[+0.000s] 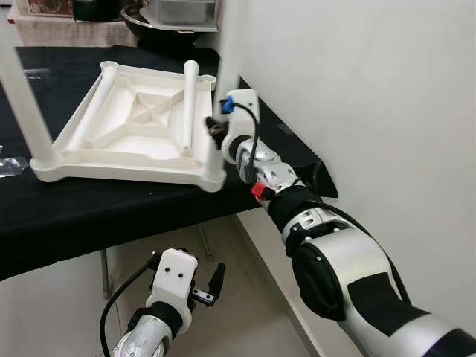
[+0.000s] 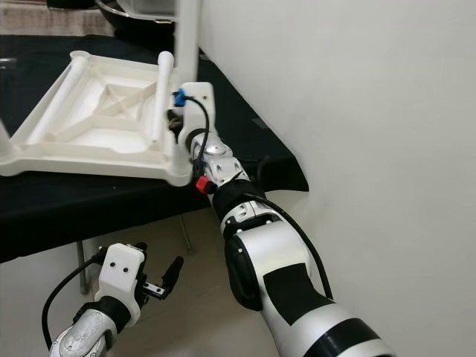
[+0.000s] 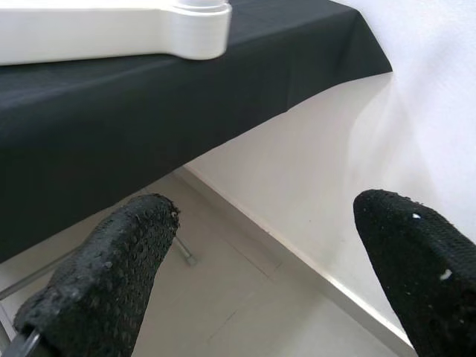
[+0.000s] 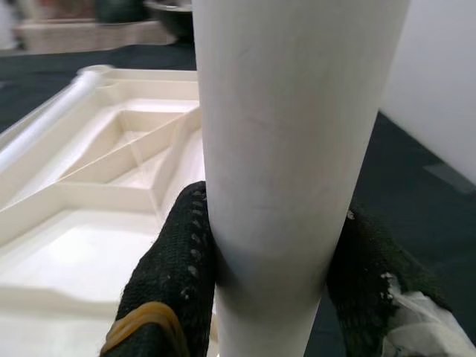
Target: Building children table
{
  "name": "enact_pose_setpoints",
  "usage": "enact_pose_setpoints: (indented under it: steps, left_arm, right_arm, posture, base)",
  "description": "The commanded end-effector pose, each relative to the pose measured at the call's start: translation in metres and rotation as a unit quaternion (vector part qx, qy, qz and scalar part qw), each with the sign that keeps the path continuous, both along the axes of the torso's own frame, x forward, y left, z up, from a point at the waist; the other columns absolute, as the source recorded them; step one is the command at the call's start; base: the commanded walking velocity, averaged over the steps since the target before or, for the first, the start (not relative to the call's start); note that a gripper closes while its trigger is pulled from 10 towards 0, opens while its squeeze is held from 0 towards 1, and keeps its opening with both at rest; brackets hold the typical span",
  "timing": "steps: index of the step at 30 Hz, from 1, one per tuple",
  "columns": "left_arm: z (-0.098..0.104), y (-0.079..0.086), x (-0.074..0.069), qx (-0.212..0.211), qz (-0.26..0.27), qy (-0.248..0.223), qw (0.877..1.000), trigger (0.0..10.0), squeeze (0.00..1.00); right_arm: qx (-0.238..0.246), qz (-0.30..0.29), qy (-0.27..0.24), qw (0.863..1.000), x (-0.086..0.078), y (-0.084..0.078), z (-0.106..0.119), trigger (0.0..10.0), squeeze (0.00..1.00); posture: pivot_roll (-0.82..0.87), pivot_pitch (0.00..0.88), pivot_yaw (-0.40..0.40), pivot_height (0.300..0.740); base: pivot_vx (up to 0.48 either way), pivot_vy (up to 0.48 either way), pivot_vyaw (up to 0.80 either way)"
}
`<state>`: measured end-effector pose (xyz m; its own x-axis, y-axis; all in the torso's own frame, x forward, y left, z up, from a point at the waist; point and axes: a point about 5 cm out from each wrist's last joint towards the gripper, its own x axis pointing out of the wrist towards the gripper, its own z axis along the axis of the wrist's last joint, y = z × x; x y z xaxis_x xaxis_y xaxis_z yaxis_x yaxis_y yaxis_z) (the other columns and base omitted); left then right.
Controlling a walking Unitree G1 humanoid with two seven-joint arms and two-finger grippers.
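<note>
The white plastic tabletop [image 1: 111,172] lies upside down on a black-clothed table [image 1: 74,216]. One white leg [image 1: 22,89] stands upright in its near left corner. Two loose legs [image 1: 189,104] [image 1: 100,97] rest inside the frame. At the near right corner, a further leg [image 2: 186,37] stands upright, and my right gripper [image 4: 271,245] is shut on it low down, with black fingers [image 4: 175,260] on either side. My left gripper [image 3: 268,260] hangs open in front of the table edge, holding nothing.
A white wall [image 1: 372,89] runs close along the right side of the table. A dark bowl [image 1: 160,26] and a container sit at the table's far edge. Clear plastic wrap [image 1: 9,165] lies at the left. A metal table leg [image 1: 104,275] stands on the tiled floor.
</note>
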<state>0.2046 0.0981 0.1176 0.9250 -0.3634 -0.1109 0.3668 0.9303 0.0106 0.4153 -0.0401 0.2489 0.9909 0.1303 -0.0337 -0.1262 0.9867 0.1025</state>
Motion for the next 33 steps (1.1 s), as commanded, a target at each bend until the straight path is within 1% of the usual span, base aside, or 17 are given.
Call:
enact_pose_setpoints:
  steps: [1, 2, 3, 5, 6, 10, 11, 12, 17, 19, 20, 22, 23, 24, 28, 30, 33]
  left_arm:
    - [-0.007, -0.003, -0.002, -0.001, -0.005, 0.017, 1.000, 10.0, 0.00]
    - [-0.007, -0.003, -0.002, -0.001, -0.005, 0.017, 1.000, 10.0, 0.00]
    - [-0.007, -0.003, -0.002, 0.000, -0.005, 0.018, 1.000, 10.0, 0.00]
    - [-0.007, -0.003, -0.002, 0.001, -0.005, 0.018, 1.000, 10.0, 0.00]
    - [-0.008, -0.003, -0.003, 0.000, -0.005, 0.018, 1.000, 10.0, 0.00]
    - [-0.008, -0.003, -0.003, 0.000, -0.006, 0.018, 1.000, 10.0, 0.00]
    - [-0.008, -0.003, -0.003, 0.000, -0.006, 0.018, 1.000, 10.0, 0.00]
    - [-0.008, -0.003, -0.003, 0.000, -0.007, 0.018, 1.000, 10.0, 0.00]
    - [-0.007, -0.002, -0.002, -0.001, -0.006, 0.017, 1.000, 10.0, 0.00]
    - [-0.006, -0.002, -0.002, -0.001, -0.006, 0.015, 1.000, 10.0, 0.00]
    - [-0.007, -0.002, -0.002, 0.001, -0.004, 0.015, 1.000, 10.0, 0.00]
    - [-0.007, -0.001, -0.002, 0.001, -0.003, 0.016, 1.000, 10.0, 0.00]
    - [-0.006, -0.001, -0.002, 0.001, -0.003, 0.015, 1.000, 10.0, 0.00]
    - [-0.006, -0.001, -0.002, 0.001, -0.003, 0.015, 1.000, 10.0, 0.00]
    - [-0.006, -0.001, -0.002, 0.001, -0.003, 0.014, 1.000, 10.0, 0.00]
    - [-0.006, -0.001, -0.002, 0.001, -0.002, 0.013, 1.000, 10.0, 0.00]
    - [-0.005, -0.001, -0.002, 0.002, -0.001, 0.013, 1.000, 10.0, 0.00]
  right_arm:
    - [-0.004, -0.069, 0.042, 0.997, -0.001, -0.012, -0.022, 0.0, 0.00]
    - [-0.004, -0.069, 0.042, 0.997, -0.001, -0.012, -0.022, 0.0, 0.00]
    - [0.028, -0.050, 0.033, 0.998, -0.003, -0.003, -0.018, 10.0, 0.00]
    - [0.035, -0.050, 0.033, 0.998, -0.003, 0.000, -0.016, 10.0, 0.00]
    - [0.050, -0.019, -0.003, 0.999, -0.004, 0.005, -0.008, 10.0, 1.00]
    - [0.045, -0.012, -0.024, 0.999, -0.004, 0.006, -0.004, 10.0, 1.00]
    - [0.046, -0.006, -0.035, 0.998, -0.003, 0.004, -0.003, 10.0, 0.83]
    - [0.053, 0.023, -0.043, 0.997, -0.003, 0.004, -0.003, 10.0, 0.00]
    - [0.068, 0.101, -0.067, 0.990, -0.004, 0.001, -0.004, 10.0, 0.00]
    - [0.073, 0.202, -0.064, 0.975, -0.008, 0.002, -0.009, 10.0, 0.00]
    - [0.072, 0.298, -0.074, 0.949, -0.013, 0.006, -0.009, 10.0, 0.00]
    - [0.072, 0.316, -0.079, 0.943, -0.015, 0.006, -0.009, 10.0, 0.00]
    - [0.074, 0.369, -0.083, 0.923, -0.018, 0.007, -0.007, 10.0, 0.00]
    - [0.074, 0.369, -0.083, 0.923, -0.018, 0.007, -0.007, 10.0, 0.00]
    - [0.069, 0.445, -0.088, 0.888, -0.024, 0.008, -0.005, 10.0, 0.00]
    - [0.047, 0.507, -0.099, 0.855, -0.031, 0.017, 0.000, 10.0, 0.00]
    - [0.033, 0.539, -0.109, 0.835, -0.036, 0.027, 0.005, 10.0, 0.00]
  posture:
    - [0.12, 0.090, -0.187, 0.740]
    - [0.12, 0.090, -0.187, 0.740]
    - [0.13, 0.084, -0.188, 0.740]
    - [0.13, 0.084, -0.188, 0.740]
    - [0.13, 0.078, -0.186, 0.740]
    - [0.13, 0.078, -0.186, 0.740]
    - [0.13, 0.078, -0.186, 0.740]
    - [0.13, 0.082, -0.187, 0.740]
    - [0.13, 0.087, -0.188, 0.740]
    - [0.13, 0.090, -0.189, 0.740]
    - [0.13, 0.089, -0.189, 0.740]
    - [0.13, 0.089, -0.189, 0.740]
    - [0.13, 0.093, -0.188, 0.740]
    - [0.13, 0.093, -0.188, 0.740]
    - [0.13, 0.094, -0.189, 0.740]
    - [0.13, 0.100, -0.189, 0.740]
    - [0.13, 0.103, -0.189, 0.740]
  base:
    - [0.000, 0.000, 0.00]
    - [0.000, 0.000, 0.00]
    - [0.000, 0.000, 0.00]
    - [0.000, 0.000, 0.00]
    - [0.000, 0.000, 0.00]
    - [0.000, 0.000, 0.00]
    - [0.000, 0.000, 0.00]
    - [0.000, 0.000, 0.00]
    - [0.000, 0.000, 0.00]
    - [0.000, 0.000, 0.00]
    - [0.000, 0.000, 0.00]
    - [0.000, 0.000, 0.00]
    - [0.000, 0.000, 0.00]
    - [0.000, 0.000, 0.00]
    - [0.000, 0.000, 0.00]
    - [0.000, 0.000, 0.00]
    - [0.000, 0.000, 0.00]
